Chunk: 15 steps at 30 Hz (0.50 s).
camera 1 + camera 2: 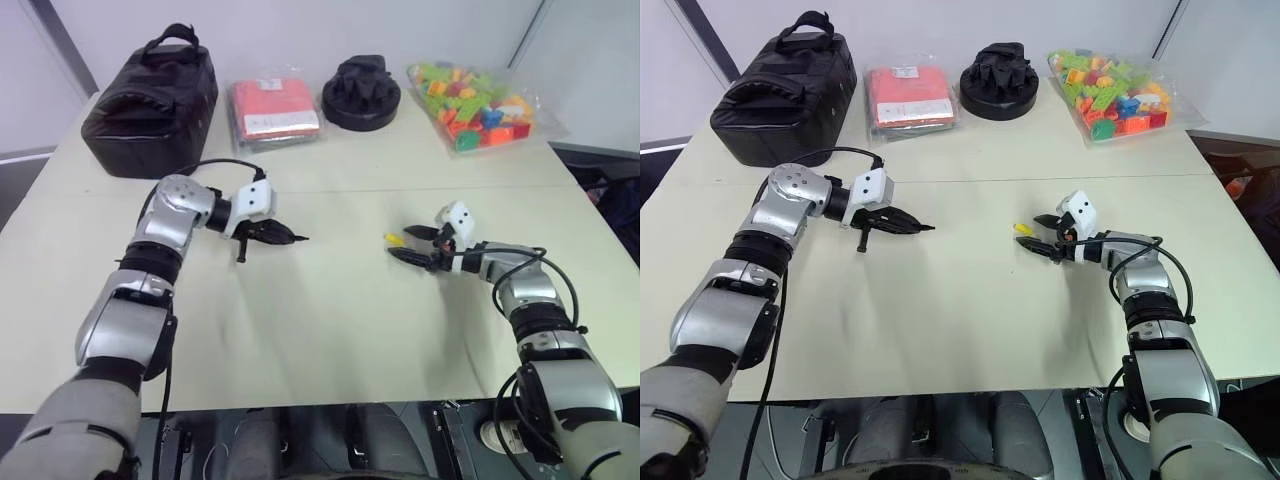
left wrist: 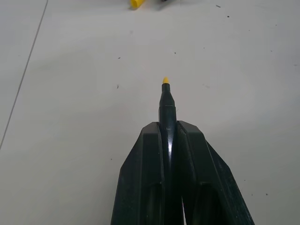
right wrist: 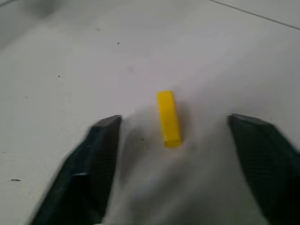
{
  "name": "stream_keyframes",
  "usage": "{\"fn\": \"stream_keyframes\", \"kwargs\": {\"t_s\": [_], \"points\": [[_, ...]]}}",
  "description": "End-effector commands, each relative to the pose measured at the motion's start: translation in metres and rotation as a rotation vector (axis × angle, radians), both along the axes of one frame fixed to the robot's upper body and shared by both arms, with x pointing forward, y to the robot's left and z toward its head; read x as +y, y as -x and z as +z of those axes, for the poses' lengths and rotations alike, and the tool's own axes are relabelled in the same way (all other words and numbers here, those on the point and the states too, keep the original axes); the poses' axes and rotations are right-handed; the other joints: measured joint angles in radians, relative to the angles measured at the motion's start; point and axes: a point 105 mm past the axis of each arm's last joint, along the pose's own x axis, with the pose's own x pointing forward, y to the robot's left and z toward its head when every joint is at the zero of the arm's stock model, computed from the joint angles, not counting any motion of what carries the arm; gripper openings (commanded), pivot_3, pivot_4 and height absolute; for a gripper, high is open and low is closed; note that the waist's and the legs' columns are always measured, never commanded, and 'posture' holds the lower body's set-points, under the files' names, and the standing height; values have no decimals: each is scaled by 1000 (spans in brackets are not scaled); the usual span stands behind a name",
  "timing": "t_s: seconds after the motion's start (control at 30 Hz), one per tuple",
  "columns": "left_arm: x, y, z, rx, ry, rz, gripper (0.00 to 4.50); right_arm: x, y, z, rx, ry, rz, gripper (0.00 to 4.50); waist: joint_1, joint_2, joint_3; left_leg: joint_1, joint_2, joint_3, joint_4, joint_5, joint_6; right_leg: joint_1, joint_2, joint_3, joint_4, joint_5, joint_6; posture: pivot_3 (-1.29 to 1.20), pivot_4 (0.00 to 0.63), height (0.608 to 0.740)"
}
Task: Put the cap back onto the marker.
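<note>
One black bag (image 1: 150, 105) is sitting far left on the table (image 1: 330, 320), then one red packet (image 1: 274, 110), one black round object (image 1: 361, 93) and one clear bag of toy bricks (image 1: 473, 104), too jumbled for counting. The left gripper (image 1: 290, 238) is pinching the marker (image 2: 166, 101), whose barrel is hiding between the fingers, only its tapered black front and yellow tip poking out. Further right, one yellow cap (image 3: 168, 118) is lying on the table between the spread fingers of the right gripper (image 1: 402, 243), touching neither
</note>
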Motion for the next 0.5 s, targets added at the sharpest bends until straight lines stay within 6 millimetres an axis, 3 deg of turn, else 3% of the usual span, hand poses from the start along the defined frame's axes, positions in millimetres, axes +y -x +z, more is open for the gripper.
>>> {"fn": "stream_keyframes", "kwargs": {"t_s": [0.03,0.07,0.13,0.33,0.5], "points": [[0,-1,13,-45,25,-3,0,-1,3,-8,-14,61,15,1529,0,0,0,0,0,0,0,0,0,0,0,0,0,0,0,0,150,740],[0,-1,14,-46,29,-1,0,-2,4,-10,-18,82,21,895,0,0,0,0,0,0,0,0,0,0,0,0,0,0,0,0,150,740],[0,-1,15,-46,35,2,0,-2,5,-12,-29,98,21,45,0,0,0,0,0,0,0,0,0,0,0,0,0,0,0,0,150,740],[0,-2,15,-49,38,11,0,0,4,-5,-64,100,23,45,0,0,0,0,0,0,0,0,0,1,0,0,0,0,0,0,150,740],[1,-12,32,-130,56,38,0,3,1,43,-190,177,95,45,0,1,1,0,0,0,0,0,0,0,0,0,0,0,0,0,150,740]]}}
